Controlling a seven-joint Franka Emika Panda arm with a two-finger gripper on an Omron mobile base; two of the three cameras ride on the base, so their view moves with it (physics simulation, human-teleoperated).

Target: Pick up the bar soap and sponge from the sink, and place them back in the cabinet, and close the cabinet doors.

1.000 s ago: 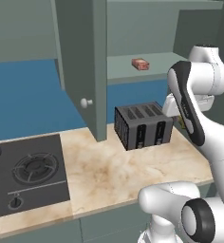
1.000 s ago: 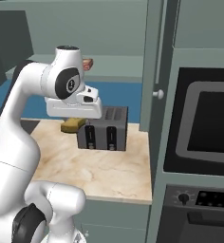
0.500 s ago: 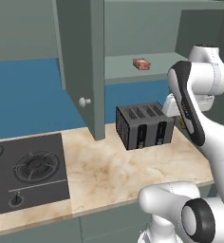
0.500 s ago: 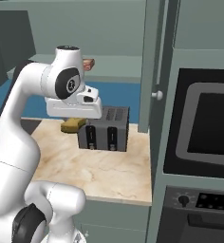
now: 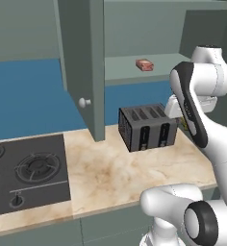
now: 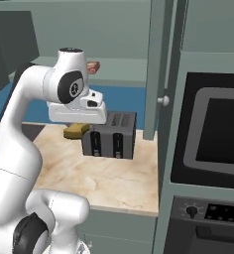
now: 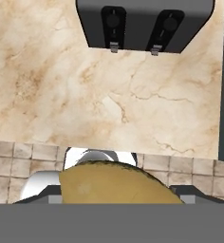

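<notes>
My gripper (image 6: 78,125) hangs over the marble counter just left of the toaster, shut on the mustard-yellow sponge (image 6: 76,130). In the hand view the sponge (image 7: 117,187) covers the fingertips. A sliver of the sponge (image 5: 183,123) shows below the white hand in the left base view. The pinkish-red bar soap (image 5: 145,64) lies on the shelf of the grey-green cabinet (image 5: 120,67), and it also shows behind the arm (image 6: 92,67). Both cabinet doors stand open: the left one (image 5: 84,62) with its round knob, the right one (image 6: 156,69). The sink is out of view.
A dark four-slot toaster (image 5: 146,127) (image 6: 110,134) (image 7: 144,23) stands on the counter (image 5: 115,173) under the cabinet. A black stovetop (image 5: 24,168) lies at the left. A built-in oven (image 6: 213,134) fills the right side. Bare counter lies in front of the toaster.
</notes>
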